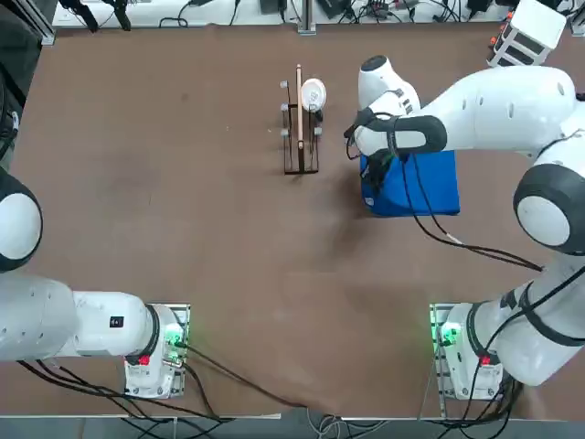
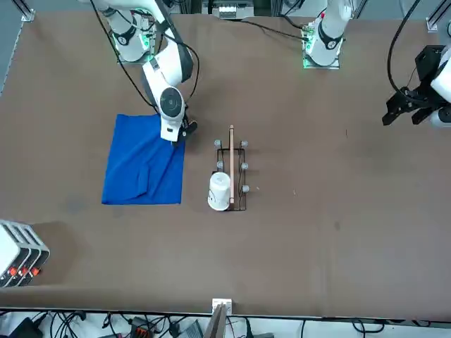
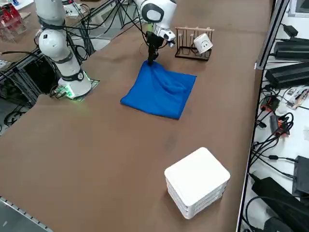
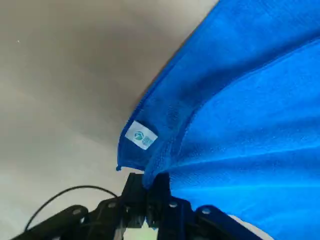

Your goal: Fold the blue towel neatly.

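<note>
The blue towel (image 1: 416,187) lies on the brown bench (image 1: 183,183) in the right half of the top view, in front of the working arm's base and to the right of a small wire rack (image 1: 300,137). It is already doubled over: the right side view shows two layers with a soft ridge across the upper one, and its edges form a rough rectangle. One corner, the one nearest the rack, is lifted off the bench. There the right claw (image 4: 150,192) is pinched tight on the towel's edge, its black fingers (image 4: 131,189) squeezed together with the cloth between them. Just beside the grip a small white tag (image 4: 141,136) is sewn to the towel's hem; it carries a teal logo, and any wording on it is too small to read. The rack stands just left of the towel and holds a white cup (image 2: 220,190) lying on its side, whose base shows a simple smiley face in the right side view. At the near right of that view a white stacked box (image 3: 197,181) sits well apart from the towel.
</note>
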